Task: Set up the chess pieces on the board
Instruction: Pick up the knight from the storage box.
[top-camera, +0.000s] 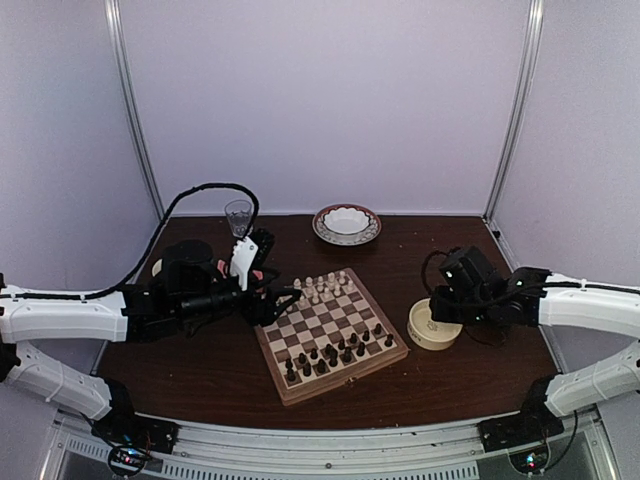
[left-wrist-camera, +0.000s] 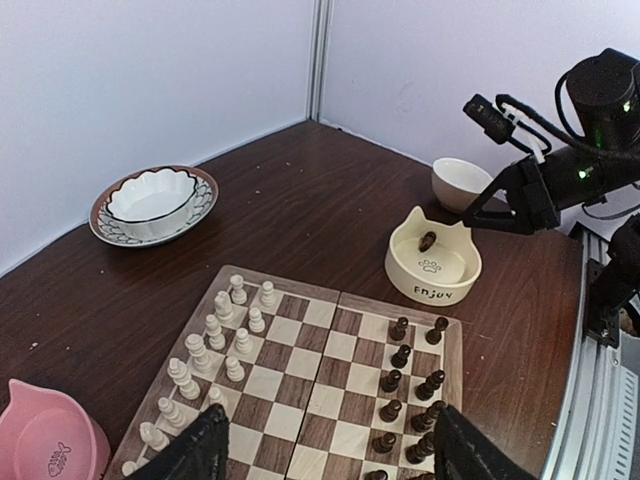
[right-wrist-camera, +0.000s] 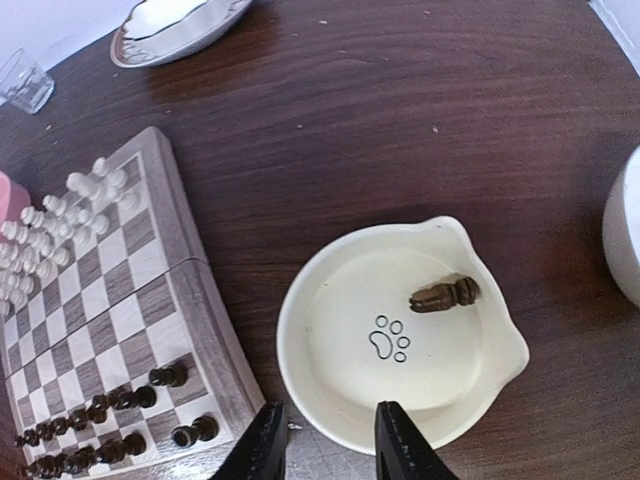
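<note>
The board (top-camera: 340, 383) lies mid-table. Several dark chess pieces (top-camera: 335, 352) stand in two rows on its near side; they also show in the left wrist view (left-wrist-camera: 400, 355) and the right wrist view (right-wrist-camera: 130, 398). One dark piece (right-wrist-camera: 443, 294) lies on its side in the cream cat-eared bowl (right-wrist-camera: 300, 300), which sits right of the board (top-camera: 435, 338). My left gripper (top-camera: 285, 300) is open and empty above the board's left side (left-wrist-camera: 335, 445). My right gripper (top-camera: 440, 305) is open and empty over the bowl's near rim (right-wrist-camera: 330, 440).
Pale cream chessmen (top-camera: 322, 288) fill the board's far rows. A white scalloped bowl on a patterned plate (top-camera: 347, 222) and a glass (top-camera: 238, 215) stand at the back. A pink bowl (left-wrist-camera: 45, 440) is left of the board. A white cup (left-wrist-camera: 462, 183) stands beyond the cream bowl.
</note>
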